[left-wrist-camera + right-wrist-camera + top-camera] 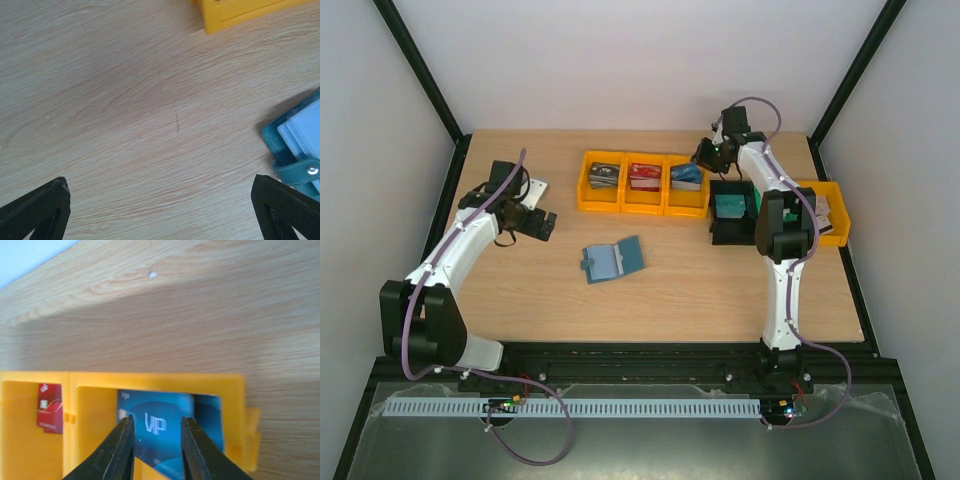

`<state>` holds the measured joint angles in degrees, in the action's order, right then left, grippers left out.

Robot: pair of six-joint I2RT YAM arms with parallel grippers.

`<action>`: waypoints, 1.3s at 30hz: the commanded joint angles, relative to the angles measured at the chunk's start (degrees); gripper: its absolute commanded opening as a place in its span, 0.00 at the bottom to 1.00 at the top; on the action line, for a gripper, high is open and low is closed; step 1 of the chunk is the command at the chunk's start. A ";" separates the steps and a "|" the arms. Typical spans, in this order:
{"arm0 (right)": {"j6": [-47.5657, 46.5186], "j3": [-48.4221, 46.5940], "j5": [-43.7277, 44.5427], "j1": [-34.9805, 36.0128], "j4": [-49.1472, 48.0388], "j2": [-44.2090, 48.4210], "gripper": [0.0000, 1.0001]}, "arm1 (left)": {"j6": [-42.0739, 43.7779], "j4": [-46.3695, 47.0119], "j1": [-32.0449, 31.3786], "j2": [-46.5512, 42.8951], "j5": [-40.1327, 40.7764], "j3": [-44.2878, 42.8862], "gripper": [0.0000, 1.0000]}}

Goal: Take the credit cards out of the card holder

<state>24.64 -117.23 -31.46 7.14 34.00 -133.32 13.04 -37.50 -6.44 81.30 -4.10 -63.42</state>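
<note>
Right end effector (pixel 156 420): jaws parted by a narrow gap, nothing pinched between them. It is poised over the end bin (pixel 155 381), where a blue card (pixel 170 402) lies flat. A red card (pixel 49 407) is seen in the neighbouring bin (pixel 30 377).

Left end effector (pixel 160 210): spread wide and empty, hovering above the bare surface (pixel 125 100) just beside the open teal card holder (pixel 300 145), which lies well apart from the bins. Whether cards remain in its clear sleeves cannot be told, as the view is cropped there.

Risks noted:
- With so slight a gap, the blue card could cling to a finger pad and be dragged out on the lift.
- The bin wall could be caught by a fingertip and the row shifted.
- The holder is not pinned and could be pushed away or flipped shut by a one-sided approach.
</note>
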 commanded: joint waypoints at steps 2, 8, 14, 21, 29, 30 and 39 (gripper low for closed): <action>-2.25 -5.22 11.14 0.09 4.84 0.25 0.26 | 0.21 0.25 0.28 -0.11 -1.04 0.96 0.99; -4.80 -8.16 16.94 0.75 8.37 2.42 0.29 | 0.24 0.39 0.28 -0.20 -1.75 1.19 0.99; -7.31 -3.44 20.43 4.01 10.89 7.25 0.30 | 0.12 0.30 0.28 -0.31 -2.18 1.39 0.99; -7.71 8.23 19.88 8.02 7.81 17.41 0.31 | -0.25 0.99 0.28 -1.38 -5.25 3.21 0.99; -2.69 30.51 14.93 20.61 -2.58 29.75 0.34 | -8.62 5.60 0.29 -2.16 -22.37 6.75 0.99; -1.74 32.52 13.92 22.23 -3.95 30.06 0.36 | -10.60 7.01 0.28 -2.14 -24.64 7.68 0.99; 2.88 36.62 13.38 35.04 -7.81 26.12 0.39 | -22.59 18.73 2.41 -3.14 -33.67 18.99 0.99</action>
<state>24.60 -81.08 -18.31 39.55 29.91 -105.91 -2.85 -25.17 -5.63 80.07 -31.64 -48.05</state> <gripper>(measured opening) 0.387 0.991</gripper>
